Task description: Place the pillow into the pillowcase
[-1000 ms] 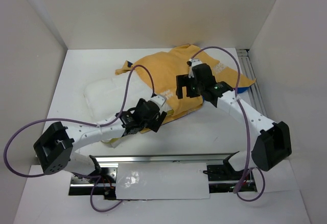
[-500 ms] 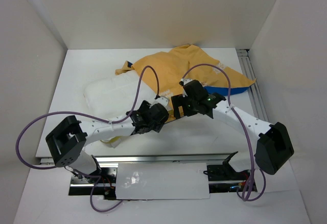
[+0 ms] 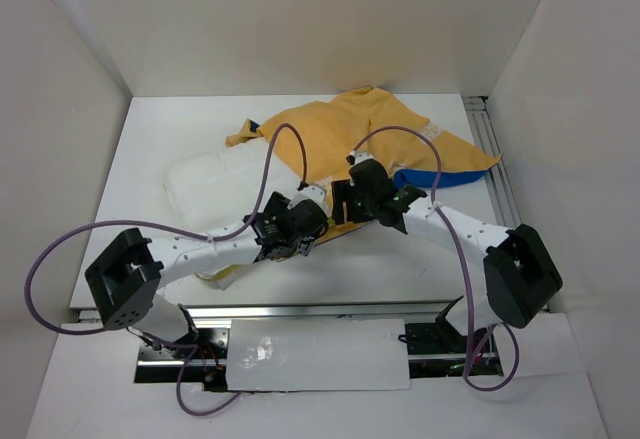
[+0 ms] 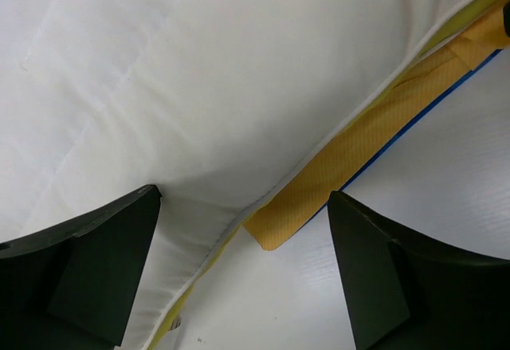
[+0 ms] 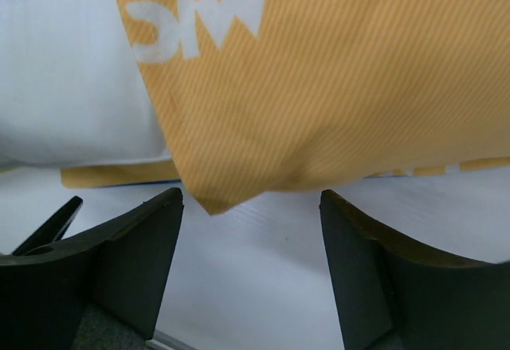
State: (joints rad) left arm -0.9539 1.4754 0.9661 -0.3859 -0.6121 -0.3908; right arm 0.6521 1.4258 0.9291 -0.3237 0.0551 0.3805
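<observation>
Tabletop [image 3: 150, 149]: white, walled on three sides. Pillowcase [image 3: 340, 134] is spread at centre-right toward the back, orange side up, with a blue strip showing at its right edge. Pillow [image 3: 215, 184] lies flat left of centre, and its right end meets the pillowcase. Left wrist view: an orange/blue layer sits under the pillow's near edge. Right wrist view: an orange flap with white lettering lies over the pillow. Left fingers [image 4: 88, 270] are spread wide, straddling the pillow's edge and clamped on nothing. Right fingers [image 5: 127, 270] are also wide apart, with the flap's corner between them, not gripped.
</observation>
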